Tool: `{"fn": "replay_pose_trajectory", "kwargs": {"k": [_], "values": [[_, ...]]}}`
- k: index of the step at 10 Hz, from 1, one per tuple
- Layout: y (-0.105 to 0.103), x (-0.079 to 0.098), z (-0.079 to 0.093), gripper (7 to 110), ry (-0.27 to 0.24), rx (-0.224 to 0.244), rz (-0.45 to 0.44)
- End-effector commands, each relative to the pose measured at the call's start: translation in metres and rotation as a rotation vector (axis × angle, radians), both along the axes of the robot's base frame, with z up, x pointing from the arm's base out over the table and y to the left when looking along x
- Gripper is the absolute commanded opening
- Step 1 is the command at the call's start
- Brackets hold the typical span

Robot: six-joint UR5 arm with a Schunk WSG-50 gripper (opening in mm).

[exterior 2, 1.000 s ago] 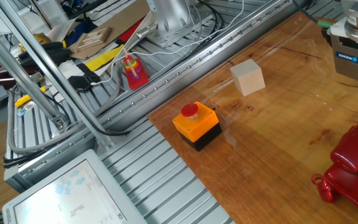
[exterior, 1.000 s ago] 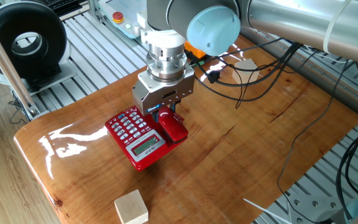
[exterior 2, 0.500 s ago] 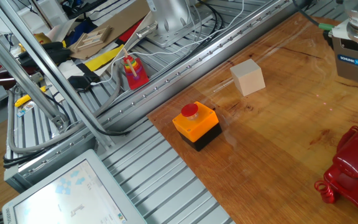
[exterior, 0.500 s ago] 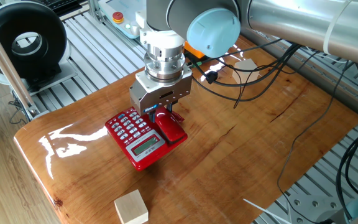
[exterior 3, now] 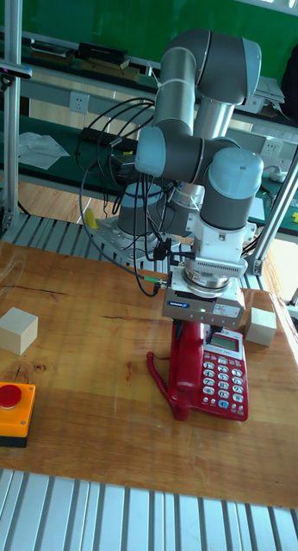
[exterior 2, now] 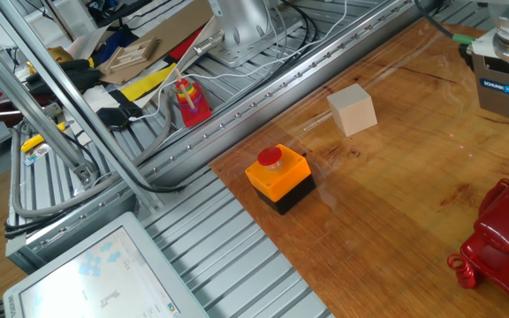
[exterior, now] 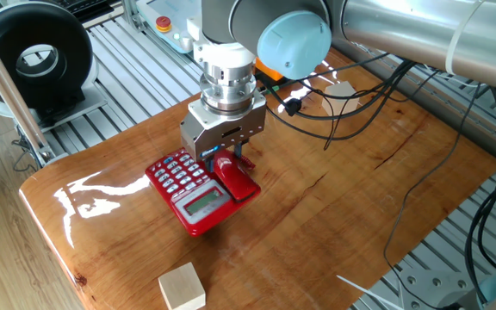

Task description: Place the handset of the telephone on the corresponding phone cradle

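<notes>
From my remote seat I see a glossy red plastic handset point(exterior: 235, 176) and telephone point(exterior: 193, 193) on a varnished, reflective wooden table point(exterior: 343, 189), with a matt pale wood block point(exterior 2: 353, 109) and ribbed metal rails point(exterior 2: 228, 256) around it.

Glossy wooden table point(exterior: 334, 215) (glare-streaked), aluminium frame point(exterior 2: 237, 265), possibly green wall point(exterior 3: 97, 21)

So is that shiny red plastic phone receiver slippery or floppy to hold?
The shiny red plastic phone receiver looks glossy, so probably slippery between the gripper fingers. The body seems rigid, but its red coiled cord likely flexes and tugs.
</notes>
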State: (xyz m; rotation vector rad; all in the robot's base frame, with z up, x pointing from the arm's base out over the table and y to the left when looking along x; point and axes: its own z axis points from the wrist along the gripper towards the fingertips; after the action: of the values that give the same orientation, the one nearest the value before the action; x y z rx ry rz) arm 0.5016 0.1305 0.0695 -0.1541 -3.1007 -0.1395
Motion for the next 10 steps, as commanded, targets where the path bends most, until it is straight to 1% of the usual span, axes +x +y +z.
{"fn": "replay_pose_trajectory", "kwargs": {"k": [1,3,5,6,7,8,9,10], "values": [[0.008,-0.001,0.002,66,0.007,0.039,0.01],[0.005,-0.003,0.002,66,0.013,0.023,0.006],[0.001,-0.002,0.003,66,0.007,0.008,0.013],[-0.018,-0.002,0.007,66,0.017,-0.049,0.039],[-0.025,-0.003,0.014,66,0.028,-0.056,0.046],[-0.027,-0.006,0.023,66,0.037,-0.047,0.039],[-0.035,-0.004,0.034,44,0.039,-0.046,0.028],[-0.039,0.004,0.042,44,0.01,-0.036,0.017]]}}
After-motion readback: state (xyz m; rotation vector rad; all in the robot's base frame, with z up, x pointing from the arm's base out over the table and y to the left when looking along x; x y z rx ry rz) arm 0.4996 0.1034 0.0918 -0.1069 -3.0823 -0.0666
